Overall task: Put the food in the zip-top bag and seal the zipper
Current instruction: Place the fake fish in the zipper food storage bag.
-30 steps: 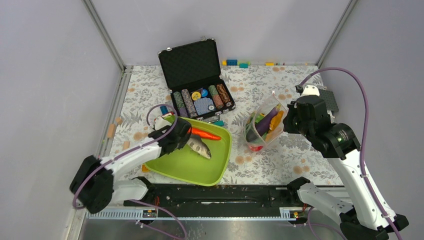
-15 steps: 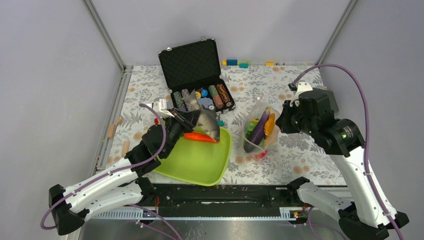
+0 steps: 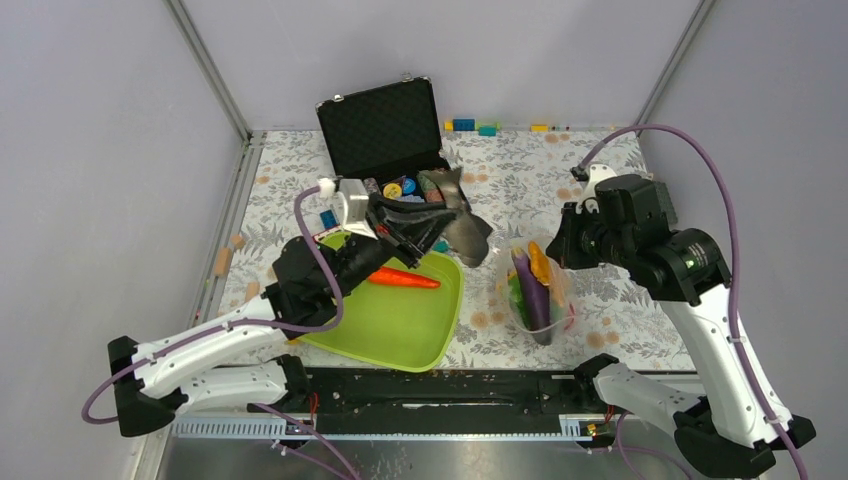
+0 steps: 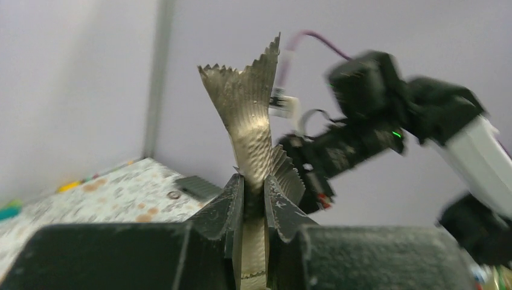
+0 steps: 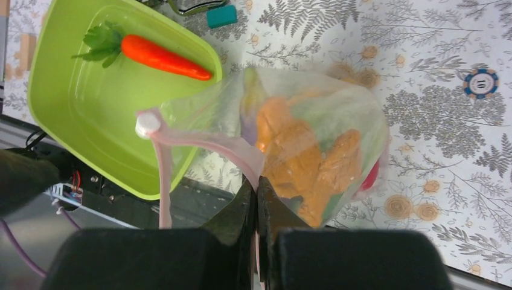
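Note:
The grey fish hangs in the air, tail away from the wrist, with my left gripper shut on its body, just left of the bag's mouth. The clear zip-top bag stands on the table holding an orange fruit, a purple eggplant, and green and red pieces. My right gripper is shut on its pinkish zipper strip, holding the mouth up. An orange carrot lies in the lime-green tray.
An open black case of poker chips stands behind the tray, partly hidden by my left arm. A loose chip lies on the floral cloth beyond the bag. A teal block sits by the tray's far edge. Small blocks line the back wall.
My left gripper has lifted the fish out of the tray and carried it up and right towards the bag. My right gripper has pulled the bag upright and slightly nearer.

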Controlling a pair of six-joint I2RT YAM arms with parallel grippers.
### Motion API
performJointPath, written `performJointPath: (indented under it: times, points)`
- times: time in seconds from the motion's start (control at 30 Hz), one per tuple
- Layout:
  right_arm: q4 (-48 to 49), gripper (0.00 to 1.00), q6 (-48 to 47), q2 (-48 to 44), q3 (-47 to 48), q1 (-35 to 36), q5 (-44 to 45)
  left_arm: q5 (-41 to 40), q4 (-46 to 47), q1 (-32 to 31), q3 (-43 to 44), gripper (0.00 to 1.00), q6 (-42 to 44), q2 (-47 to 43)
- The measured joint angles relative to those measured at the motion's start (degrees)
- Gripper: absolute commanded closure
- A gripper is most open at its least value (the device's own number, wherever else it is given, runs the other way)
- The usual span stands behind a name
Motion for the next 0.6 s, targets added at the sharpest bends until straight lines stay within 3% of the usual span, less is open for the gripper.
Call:
performJointPath:
  times: [0.17,0.37,0.6]
  points:
    - [0.2,1.0,0.4,1.4,0.0,0.0,-3.5,17.5,3.8,-0.5,2.6,1.0,5.6,4.3]
    - [0.3,1.0,0.4,1.7,-0.1,0.0,-7.6,32.6,6.4,-0.6,7.1,1.0,12.0,11.2]
    - [0.4,1.0,0.1,1.7,-0.1,0.0,-11.6,48.6,-3.4,-0.6,13.0,1.0,22.3,17.1]
